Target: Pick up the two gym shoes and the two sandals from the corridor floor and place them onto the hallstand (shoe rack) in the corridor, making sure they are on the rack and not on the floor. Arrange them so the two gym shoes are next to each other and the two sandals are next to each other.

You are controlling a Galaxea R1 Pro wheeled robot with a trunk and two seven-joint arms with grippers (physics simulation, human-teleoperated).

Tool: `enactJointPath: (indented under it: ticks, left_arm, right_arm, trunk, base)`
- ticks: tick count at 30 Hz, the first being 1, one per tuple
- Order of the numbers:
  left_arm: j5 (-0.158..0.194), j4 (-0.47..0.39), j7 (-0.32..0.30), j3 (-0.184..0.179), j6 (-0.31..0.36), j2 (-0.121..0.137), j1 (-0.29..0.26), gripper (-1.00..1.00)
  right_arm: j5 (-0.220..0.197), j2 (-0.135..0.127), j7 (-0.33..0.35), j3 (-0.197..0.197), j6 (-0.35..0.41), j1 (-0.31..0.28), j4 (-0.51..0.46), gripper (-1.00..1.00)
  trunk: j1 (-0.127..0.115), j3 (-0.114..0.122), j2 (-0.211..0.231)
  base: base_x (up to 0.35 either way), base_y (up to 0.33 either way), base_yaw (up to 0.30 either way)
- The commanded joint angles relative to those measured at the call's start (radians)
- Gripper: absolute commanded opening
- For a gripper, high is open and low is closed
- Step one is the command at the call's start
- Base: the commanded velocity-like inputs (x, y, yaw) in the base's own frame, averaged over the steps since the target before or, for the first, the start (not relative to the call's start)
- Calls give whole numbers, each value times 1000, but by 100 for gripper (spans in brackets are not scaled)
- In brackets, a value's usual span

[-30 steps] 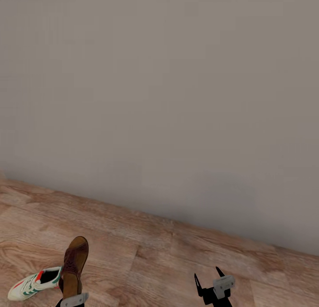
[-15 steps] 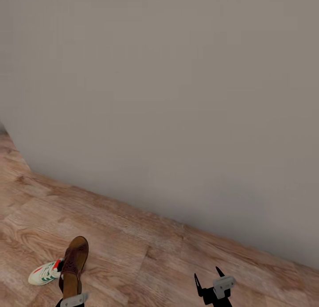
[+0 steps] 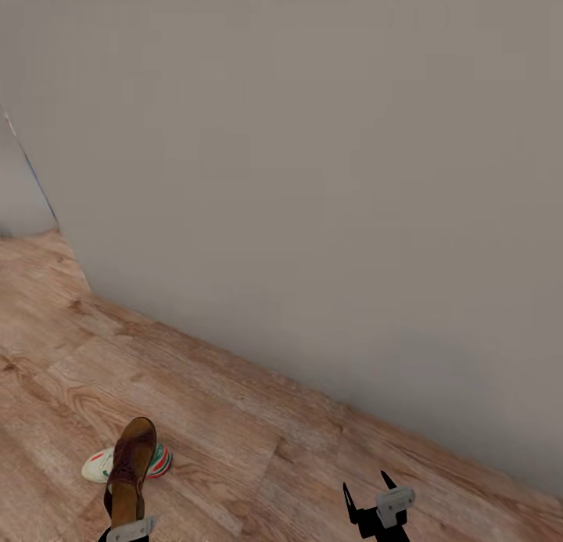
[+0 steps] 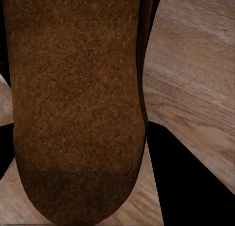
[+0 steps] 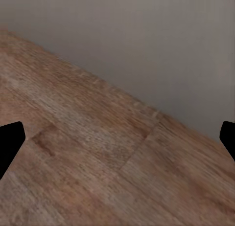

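Left gripper carries a sandal clamped in its fingers, clear of the corridor floor, one gym shoe lying beneath; right gripper spread empty, free for another

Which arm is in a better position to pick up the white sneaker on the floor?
Right, probably. The right gripper is open and empty, while the left gripper already holds the dark brown leather sandal. The white sneaker with green stripes lies behind that sandal, though, nearer the left arm.
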Motion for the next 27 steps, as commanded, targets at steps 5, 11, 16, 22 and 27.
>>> enactJointPath:
  ticks: [5, 11, 16, 22, 27]
  left_arm:
    - [2, 1, 1, -1, -2, 0, -1, -100]
    - [2, 0, 1, -1, -2, 0, -1, -100]
    - [2, 0, 1, -1, -2, 0, -1, -100]
    - [2, 0, 1, -1, -2, 0, -1, -100]
    - [2, 0, 0, -1, -2, 0, -1, -100]
  right_arm:
    - [-4, 0, -6, 9, -2, 0, 0, 100]
    - [-4, 0, -6, 9, -2, 0, 0, 100]
    - [-4, 0, -6, 9, -2, 0, 0, 100]
    - [-4, 0, -6, 9, -2, 0, 0, 100]
    - [-4, 0, -6, 9, -2, 0, 0, 100]
  trunk:
    - [0, 4, 0]
    - [0, 11, 0]
    - [0, 16, 0]
    - [0, 23, 0]
    - [0, 28, 0]
  base:
    - [0, 0, 218]
    - [0, 0, 218]
    - [0, 0, 218]
    - [0, 0, 218]
    - [0, 0, 218]
